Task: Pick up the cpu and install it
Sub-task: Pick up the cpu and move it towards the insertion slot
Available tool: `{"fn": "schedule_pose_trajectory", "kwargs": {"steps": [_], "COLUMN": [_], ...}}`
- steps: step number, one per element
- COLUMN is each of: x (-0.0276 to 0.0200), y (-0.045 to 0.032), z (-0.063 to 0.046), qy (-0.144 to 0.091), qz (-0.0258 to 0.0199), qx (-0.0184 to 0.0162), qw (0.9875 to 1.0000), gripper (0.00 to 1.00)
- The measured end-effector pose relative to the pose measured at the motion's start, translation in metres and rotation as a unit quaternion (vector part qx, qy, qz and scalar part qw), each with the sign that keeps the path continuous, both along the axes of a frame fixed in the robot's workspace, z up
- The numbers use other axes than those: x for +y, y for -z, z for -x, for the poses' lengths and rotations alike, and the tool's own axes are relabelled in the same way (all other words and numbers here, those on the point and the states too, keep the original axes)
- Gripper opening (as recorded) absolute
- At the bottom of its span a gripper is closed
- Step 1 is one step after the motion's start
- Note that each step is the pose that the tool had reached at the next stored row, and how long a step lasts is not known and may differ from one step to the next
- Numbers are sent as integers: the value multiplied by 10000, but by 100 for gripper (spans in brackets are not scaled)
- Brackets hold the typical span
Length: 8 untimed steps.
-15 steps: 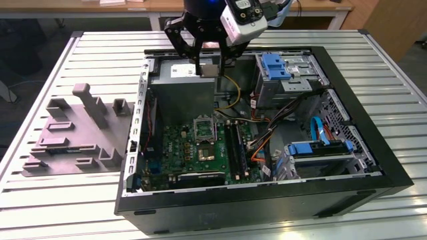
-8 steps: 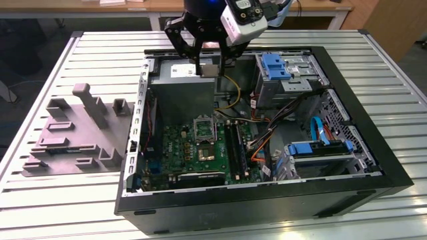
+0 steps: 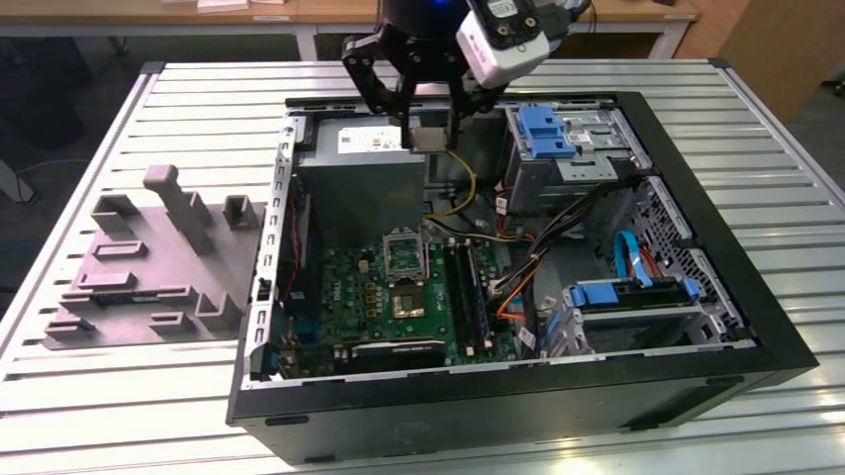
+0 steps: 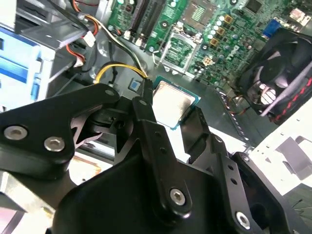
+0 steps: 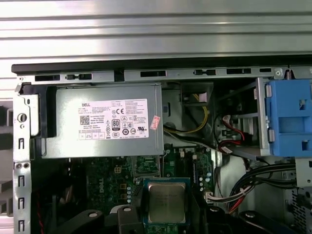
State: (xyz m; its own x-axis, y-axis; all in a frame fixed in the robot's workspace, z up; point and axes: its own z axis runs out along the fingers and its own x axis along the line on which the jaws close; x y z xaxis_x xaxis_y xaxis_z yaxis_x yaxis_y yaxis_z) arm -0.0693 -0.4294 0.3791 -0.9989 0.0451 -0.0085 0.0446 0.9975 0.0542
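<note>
Above power supply (image 3: 359, 168) end of open case, gripper (image 3: 425, 131) holds cpu (image 4: 170, 104) by opposite edges, fingers narrow, chip flat, metal top up, likely to meet socket (image 4: 179, 50) squarely.

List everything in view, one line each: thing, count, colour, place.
cpu: one, silver-grey top, held above the open case.
socket frame: one, silver with a dark centre, on the motherboard.
motherboard: one, green, on the case floor.
power supply box: one, grey with a white label, inside the case.
drive brackets: two, blue, case's side at the exterior view's right.
fan: one, black, beside the motherboard.
computer case: one, black, on the table.
fixture: one, grey, on the table at the exterior view's left.
table: one, silver, slatted.
gripper: one, black, shut on the cpu.
</note>
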Motion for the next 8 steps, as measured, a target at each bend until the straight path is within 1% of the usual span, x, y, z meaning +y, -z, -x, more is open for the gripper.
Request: {"fn": "schedule_pose_trajectory", "kwargs": {"steps": [2,3,6,8], "x": [-9,-31,-126,-176], "y": [3,5,15,23], "z": [-24,-24,-24,-24], "qy": [-1,0,0,0], "qz": [0,0,0,0], "qx": [0,0,0,0], "qw": [10000,10000,10000,10000], "gripper": [47,47,47,47]}}
